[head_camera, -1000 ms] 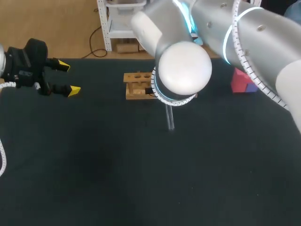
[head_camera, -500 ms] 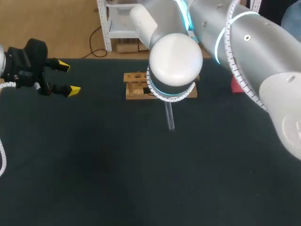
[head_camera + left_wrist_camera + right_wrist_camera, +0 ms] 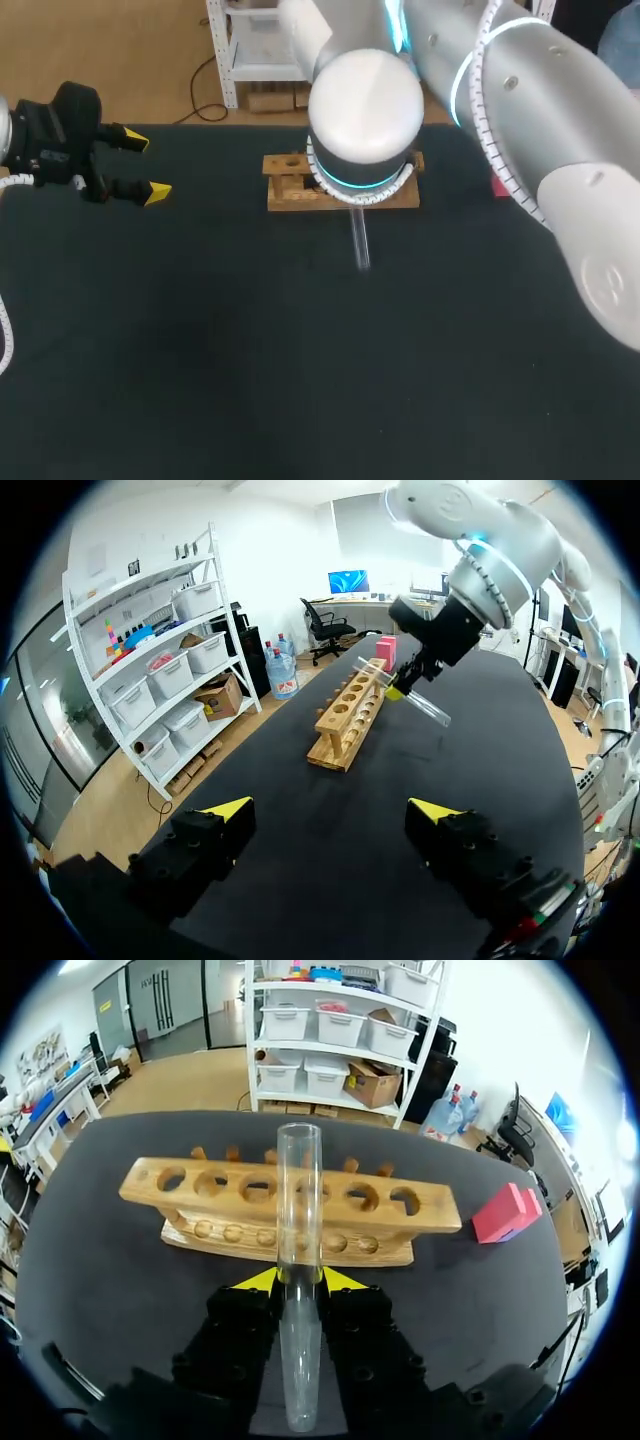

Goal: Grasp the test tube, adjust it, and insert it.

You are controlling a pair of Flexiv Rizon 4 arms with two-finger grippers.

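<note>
Test tube [image 3: 299, 1210] is pinched between the right gripper [image 3: 299, 1280]'s 2 yellow tips, roughly mid-length, clear of the table [image 3: 200, 350]. It lies crosswise to the fingers. The open mouth points at the wooden rack [image 3: 215, 1208] and the rounded end trails back under the wrist. In the left wrist view the tube [image 3: 420, 702] hangs tilted, its mouth end reaching across over the rack's top. The red block [image 3: 503, 1213] sits past the rack's end, out of the way.

Left gripper [image 3: 330, 808] is spread wide with nothing in it, parked well apart at the table's left side.

Step in hand looks like the adjust:
- The mouth leads, so the tube can't go in as is. It needs to be upright, rounded end down.
- Rotate the wrist slowly. Glass in a 2-point pinch may slip or pivot.
- Swing the tube away from the rack, then line it up over 1 hole before descending.
- If the wrist runs out of range, the left gripper is free for a handover.

Versus 1.0 s ago, the right arm's wrist housing has shifted left and toward the rack, hiding less of it but most of the red block. The tube sits in nearly the same spot in the head view. The left gripper is unchanged.
</note>
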